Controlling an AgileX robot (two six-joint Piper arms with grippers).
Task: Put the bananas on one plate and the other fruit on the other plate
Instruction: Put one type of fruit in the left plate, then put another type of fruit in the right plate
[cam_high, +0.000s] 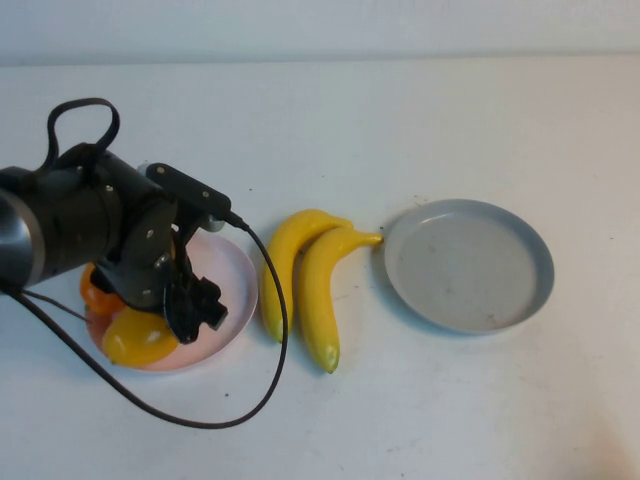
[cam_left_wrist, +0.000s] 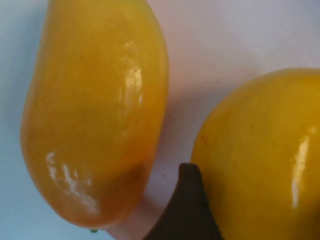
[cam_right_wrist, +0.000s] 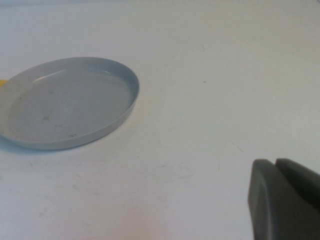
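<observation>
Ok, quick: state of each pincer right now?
Left pincer: open, over the pink plate by the two mango-like fruits, holding nothing.
Right pincer: closed, empty, over the table near the grey plate.

Light was bright and even across the white counter (cam_high: 400, 120), soft enough that shadows stayed faint. A thin grey shadow hugged the round blue-grey plate (cam_high: 470, 265) on the side toward the two curved yellow bananas (cam_high: 305, 280). In the left wrist view, white glare streaked the glossy golden-yellow oval fruit (cam_left_wrist: 270, 160) and the orange-yellow oval fruit (cam_left_wrist: 95, 115) beside it, both soft and slightly blurred at such close range. The dark right gripper (cam_right_wrist: 285, 200) looked out of focus.
</observation>
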